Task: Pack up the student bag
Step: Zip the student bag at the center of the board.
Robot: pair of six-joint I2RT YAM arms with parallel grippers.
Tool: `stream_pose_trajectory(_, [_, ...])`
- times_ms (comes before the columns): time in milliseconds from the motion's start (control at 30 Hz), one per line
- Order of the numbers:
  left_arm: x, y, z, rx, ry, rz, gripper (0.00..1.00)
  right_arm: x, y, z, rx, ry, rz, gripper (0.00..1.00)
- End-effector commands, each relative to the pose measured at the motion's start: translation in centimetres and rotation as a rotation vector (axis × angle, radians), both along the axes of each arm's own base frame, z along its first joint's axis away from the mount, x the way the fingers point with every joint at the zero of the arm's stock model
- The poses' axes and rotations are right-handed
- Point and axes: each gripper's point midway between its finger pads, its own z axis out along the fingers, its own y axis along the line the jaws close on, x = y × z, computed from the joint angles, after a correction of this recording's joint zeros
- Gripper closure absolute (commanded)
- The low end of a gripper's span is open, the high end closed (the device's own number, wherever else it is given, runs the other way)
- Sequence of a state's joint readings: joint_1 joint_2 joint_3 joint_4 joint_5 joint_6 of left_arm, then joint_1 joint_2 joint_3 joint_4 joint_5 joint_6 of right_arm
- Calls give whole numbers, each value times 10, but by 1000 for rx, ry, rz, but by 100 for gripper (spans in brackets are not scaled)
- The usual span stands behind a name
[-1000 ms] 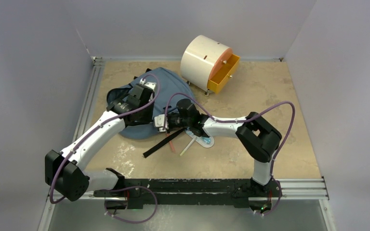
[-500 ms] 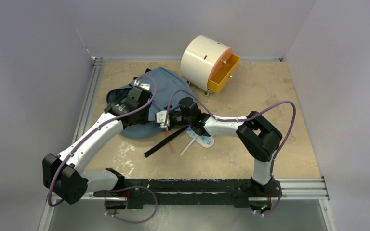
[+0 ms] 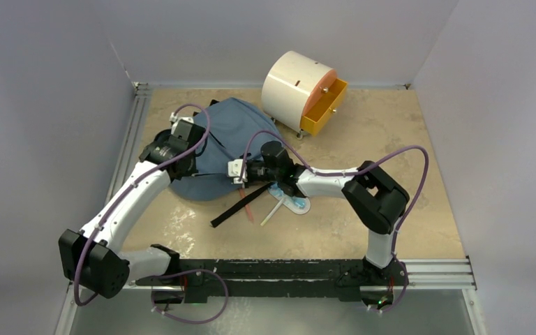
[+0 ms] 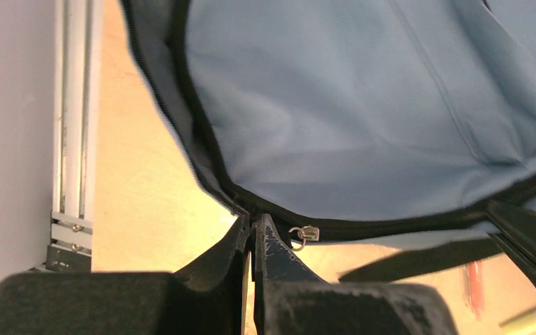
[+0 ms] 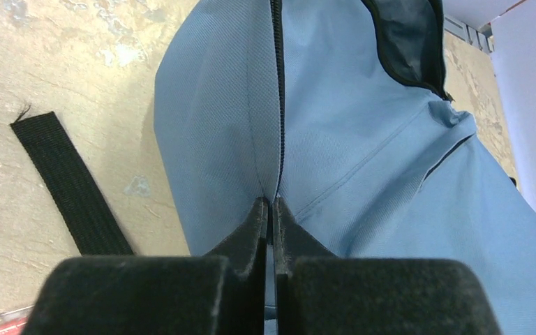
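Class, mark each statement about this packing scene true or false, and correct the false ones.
1. The left end effector and the right end effector are both shut on the student bag. True.
2. The orange drawer of the cream cabinet is pushed fully in. False: it stands pulled out.
3. A black strap lies on the table at the bag's near side. True.
4. The bag lies on the cabinet's right. False: it lies on its left.
5. A metal zipper pull shows beside the left end effector. True.
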State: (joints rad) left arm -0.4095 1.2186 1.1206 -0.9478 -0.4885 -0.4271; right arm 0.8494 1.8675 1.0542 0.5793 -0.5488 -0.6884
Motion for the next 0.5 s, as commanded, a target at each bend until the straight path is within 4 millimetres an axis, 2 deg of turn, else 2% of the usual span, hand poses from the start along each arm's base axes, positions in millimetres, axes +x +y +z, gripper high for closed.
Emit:
stream_pose_trajectory(0, [12,43,30,134,-80,128,100,24,-19,1,-26,-28,-111,100])
stream_pose_trajectory(100, [14,53,32,159,-79,180,100,24,-22,2,-34,-31,-112,100])
stream_pose_trajectory(233, [26,36,33,88,-97,111,100,21,-23,7,-31,-40,-97,100])
stream_pose_trajectory(367, [37,6,43,-60,-169,-13,100,12,-19,27,20,-47,-47,81])
stream_pose_trajectory(467, [40,-11,48,-140,-202,-86,100,-3,-12,46,82,-17,17,68])
